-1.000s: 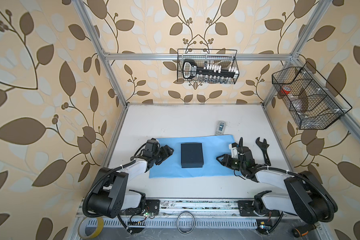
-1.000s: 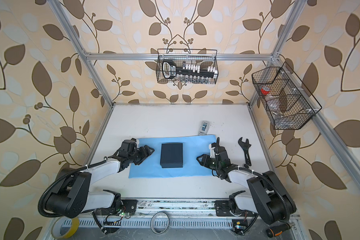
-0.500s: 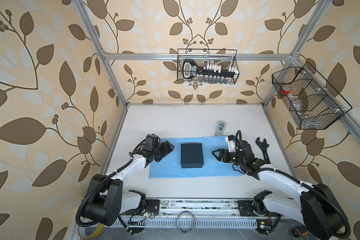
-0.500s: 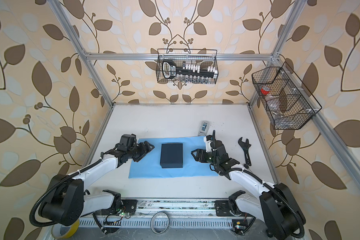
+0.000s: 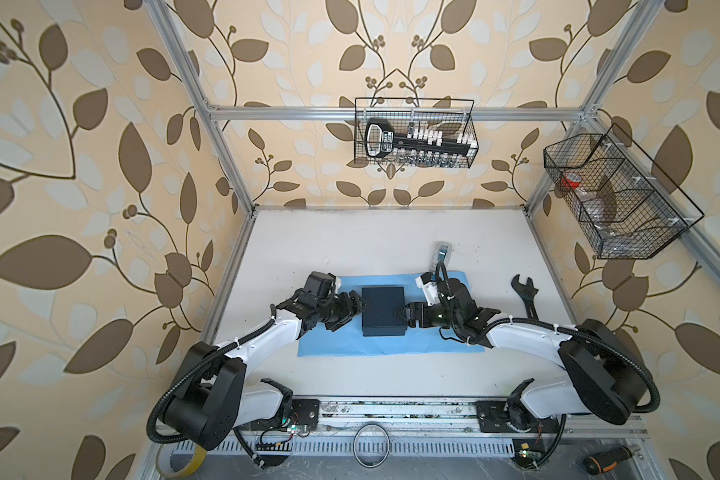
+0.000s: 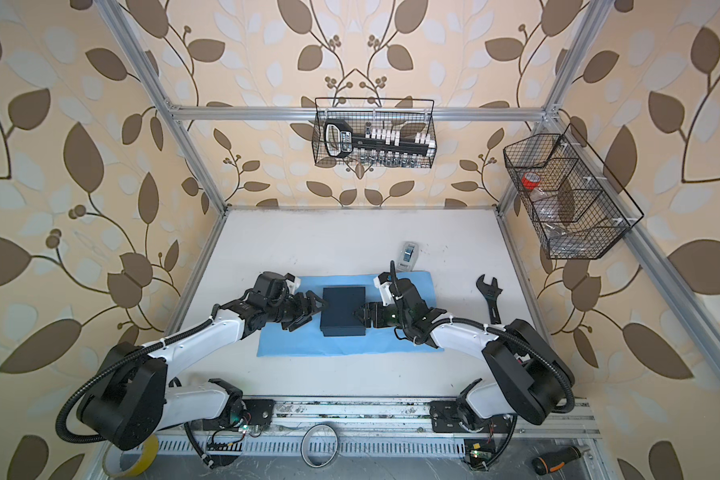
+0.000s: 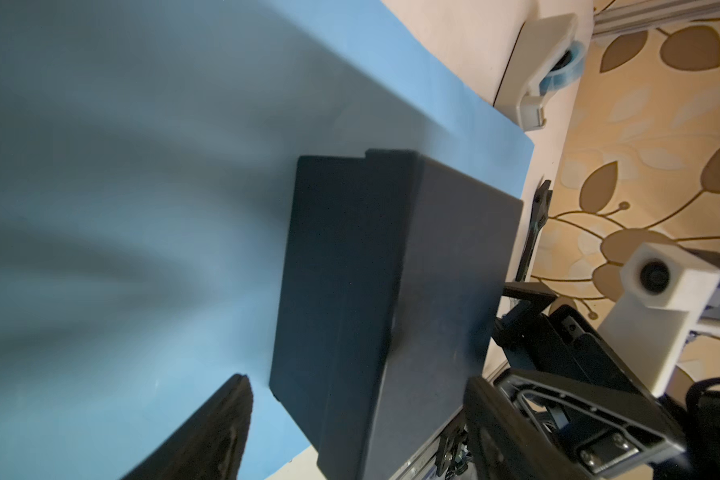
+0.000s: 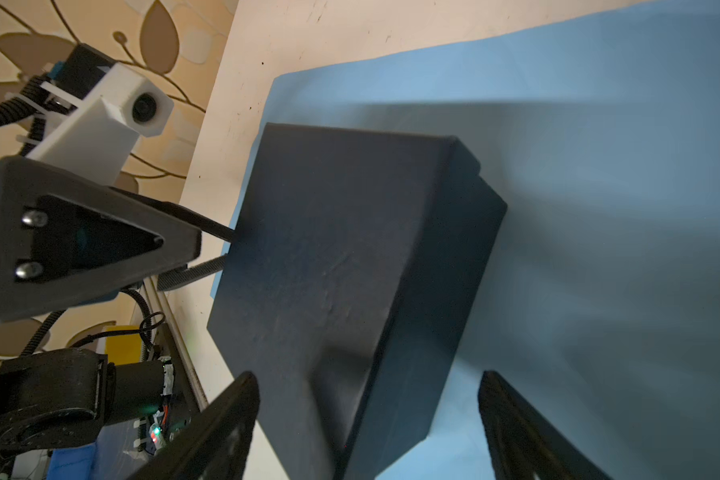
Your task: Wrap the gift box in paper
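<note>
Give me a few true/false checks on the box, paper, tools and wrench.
1. The gift box rests on the paper. True.
2. The paper is folded over the box. False: it lies flat, and the box top is bare.
3. The left tool and right tool are both open, on opposite sides of the box. True.
4. The wrench lies on the paper. False: it lies on the bare table, right of the paper.

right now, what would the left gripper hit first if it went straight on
The gift box: the open left gripper points at its side from close by; whether they touch is unclear.
</note>
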`<state>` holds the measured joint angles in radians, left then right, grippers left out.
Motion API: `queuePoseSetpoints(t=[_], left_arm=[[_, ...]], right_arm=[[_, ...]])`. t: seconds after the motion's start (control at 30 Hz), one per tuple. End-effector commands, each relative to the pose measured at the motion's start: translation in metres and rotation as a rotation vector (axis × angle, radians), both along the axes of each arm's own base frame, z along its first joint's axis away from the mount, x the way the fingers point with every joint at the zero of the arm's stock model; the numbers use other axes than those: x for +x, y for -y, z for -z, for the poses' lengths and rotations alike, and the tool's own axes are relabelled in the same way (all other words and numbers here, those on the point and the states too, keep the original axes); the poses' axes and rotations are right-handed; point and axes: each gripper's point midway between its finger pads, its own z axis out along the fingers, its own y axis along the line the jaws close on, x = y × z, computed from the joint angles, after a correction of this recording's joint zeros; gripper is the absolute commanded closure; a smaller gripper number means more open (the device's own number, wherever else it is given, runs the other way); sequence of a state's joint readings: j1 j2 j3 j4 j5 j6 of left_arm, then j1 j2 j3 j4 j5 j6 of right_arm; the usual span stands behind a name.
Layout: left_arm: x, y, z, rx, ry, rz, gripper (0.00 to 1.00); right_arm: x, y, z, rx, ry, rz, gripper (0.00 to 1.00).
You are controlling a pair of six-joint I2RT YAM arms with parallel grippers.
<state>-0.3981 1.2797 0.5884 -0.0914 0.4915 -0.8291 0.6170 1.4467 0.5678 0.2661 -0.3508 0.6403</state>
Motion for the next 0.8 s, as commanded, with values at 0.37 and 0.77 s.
queuePoseSetpoints(t=[0.37,0.77], left_arm=[[0.023,0.041,-0.026,-0.073,0.05,0.081,0.22],[0.042,0.05,-0.021,-0.045,0.041,0.096,0.22]], right_arm=[[0.015,-0.018,-0.03,0.177,0.013,-0.006,0.27],[0.028,-0.01,-0.024,0.171,0.005,0.036,0.3]])
